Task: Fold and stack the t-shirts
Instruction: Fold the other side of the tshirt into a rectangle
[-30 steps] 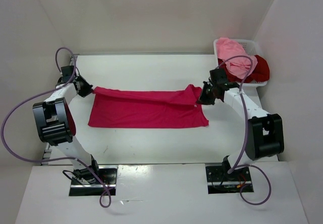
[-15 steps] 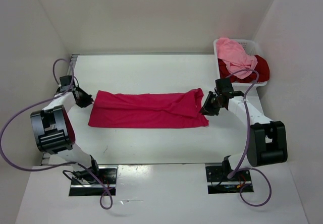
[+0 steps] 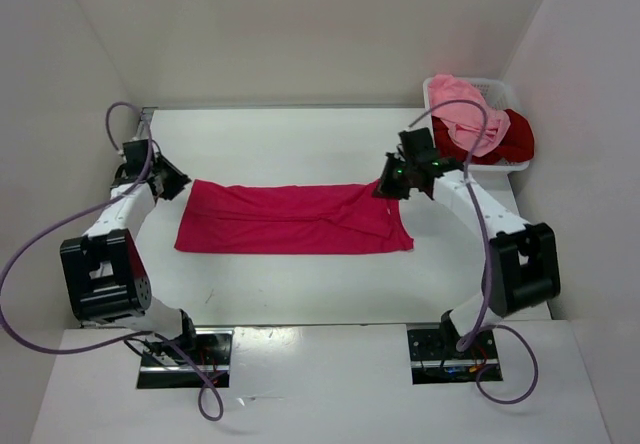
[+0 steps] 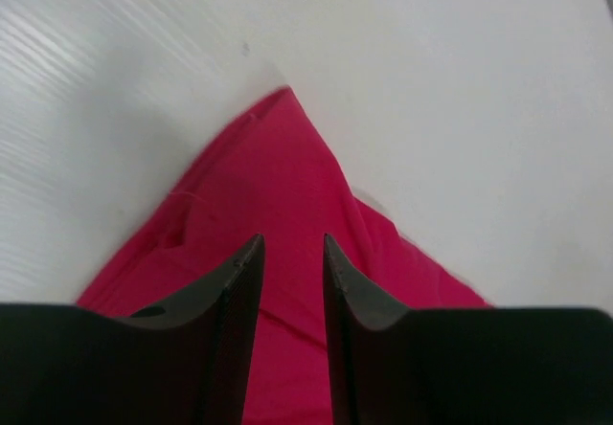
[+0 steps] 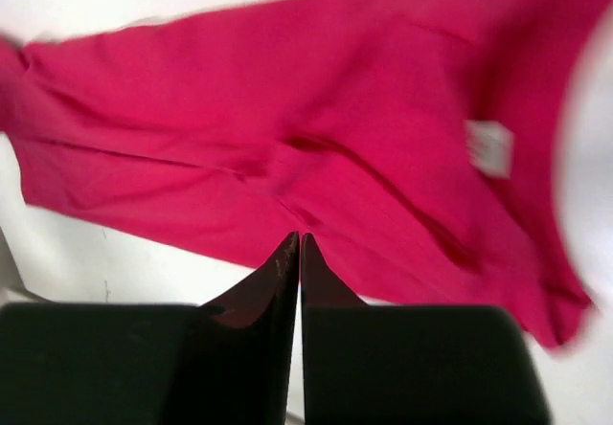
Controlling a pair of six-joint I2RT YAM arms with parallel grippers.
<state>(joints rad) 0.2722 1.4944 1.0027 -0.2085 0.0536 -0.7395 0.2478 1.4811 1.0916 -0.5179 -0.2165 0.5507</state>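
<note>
Though empty, left fingers (image 4: 239, 296) apart, right fingers (image 5: 278, 281) together.

Top view: fixed high behind both arm bases, looking down on the whole table (image 3: 300, 294). Left wrist view: close, past its own fingers (image 4: 241, 291), onto a corner of the crimson-pink shirt (image 4: 278, 186). Right wrist view: close, down onto the same shirt. All 3 share it.
</note>
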